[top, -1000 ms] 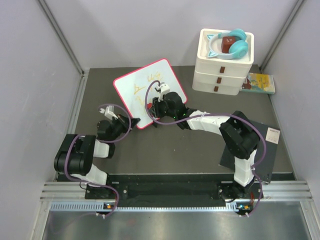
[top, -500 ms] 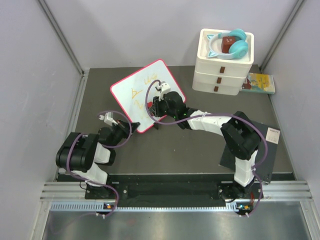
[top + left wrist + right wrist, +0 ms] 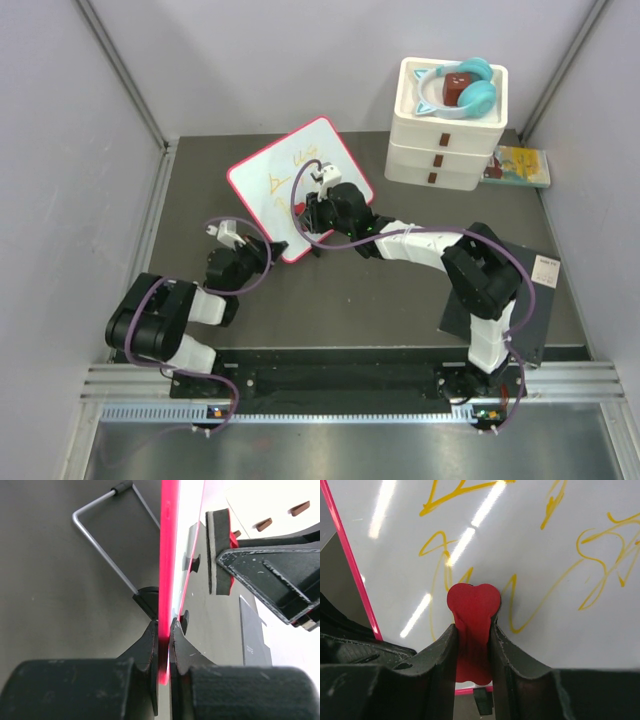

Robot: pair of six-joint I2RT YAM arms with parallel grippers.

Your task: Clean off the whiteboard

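The whiteboard [image 3: 265, 180] sits askew at the far left-centre of the desk [image 3: 350, 310], with yellow scribbles on its face. The left hand [image 3: 264, 250] is clamped on the board's pink near rim, which runs edge-on between the fingers in the left wrist view. A bent wire stand [image 3: 100, 535] shows behind the board. The right hand [image 3: 318, 208] is closed on a red heart-shaped eraser [image 3: 472, 602] at the scribbled face; contact cannot be confirmed. The right arm crosses the desk centre.

At far right, close beside the board, stands a white three-drawer stack [image 3: 440, 155]. Its open top tray holds teal cat-ear headphones [image 3: 482, 95] and a brown block [image 3: 453, 90]. A picture book [image 3: 520, 165] lies just beside the stack. A dark grey sheet [image 3: 535, 300] lies at near right.
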